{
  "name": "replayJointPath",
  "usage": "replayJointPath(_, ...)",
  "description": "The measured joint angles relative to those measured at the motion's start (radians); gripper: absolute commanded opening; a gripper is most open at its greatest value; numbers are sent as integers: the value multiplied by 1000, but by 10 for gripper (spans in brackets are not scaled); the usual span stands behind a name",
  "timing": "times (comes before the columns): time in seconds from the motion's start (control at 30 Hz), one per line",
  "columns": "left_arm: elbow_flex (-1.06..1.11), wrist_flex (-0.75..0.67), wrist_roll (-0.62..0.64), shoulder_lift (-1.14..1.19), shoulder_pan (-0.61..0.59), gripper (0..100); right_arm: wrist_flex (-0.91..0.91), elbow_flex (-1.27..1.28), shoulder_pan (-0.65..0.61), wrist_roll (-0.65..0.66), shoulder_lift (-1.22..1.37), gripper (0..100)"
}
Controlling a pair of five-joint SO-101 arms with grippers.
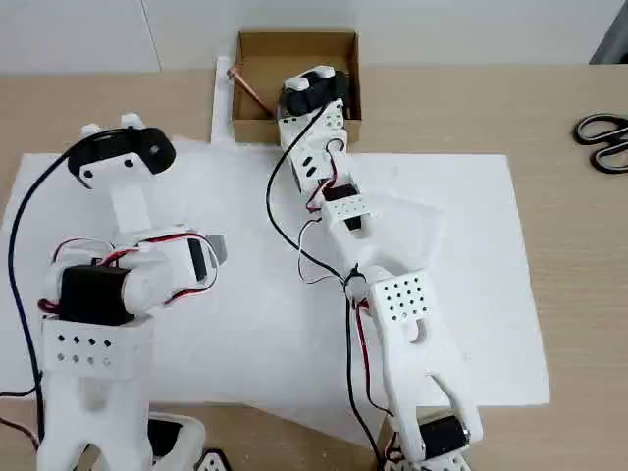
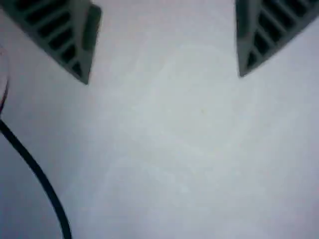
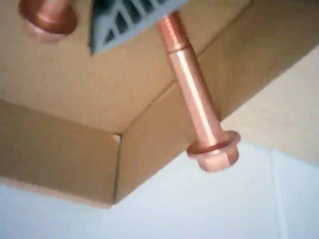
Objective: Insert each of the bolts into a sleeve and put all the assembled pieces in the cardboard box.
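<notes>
The cardboard box (image 1: 257,49) stands at the table's far edge, just past the white sheet. My right gripper (image 1: 287,106) hangs over the box, beside a loose copper bolt (image 3: 197,102). The bolt slants down across the box's wall (image 3: 65,149). Its flanged head (image 1: 235,72) pokes out beyond that wall, over the sheet. A grey finger (image 3: 127,20) hides the bolt's other end. A second copper piece (image 3: 47,17) lies inside the box. My left gripper (image 2: 163,77) is open above bare white sheet, with nothing between its fingers.
A white sheet (image 1: 461,255) covers the middle of the table. Scissors (image 1: 603,139) lie at the far right on the bare wood. A black cable (image 2: 35,169) trails beside the left gripper, and another runs along the right arm (image 1: 280,231).
</notes>
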Motion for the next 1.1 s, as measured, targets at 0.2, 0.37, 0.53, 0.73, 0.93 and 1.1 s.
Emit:
replayJointPath(0.2,0,0,-3,0,0,182,66,0,12,0,-104,210)
replayJointPath(0.37,0,-34,-100,0,0,181,212,0,61,0,-265,210)
replayJointPath(0.53,0,-101,-149,-8,0,181,428,0,112,0,-456,210)
replayJointPath(0.73,0,-190,-152,-132,0,181,760,0,172,0,-698,210)
replayJointPath(0.93,5,-212,-152,-275,0,183,1149,0,178,0,-890,210)
replayJointPath(1.1,98,-210,-152,-411,0,184,1494,0,180,0,-997,210)
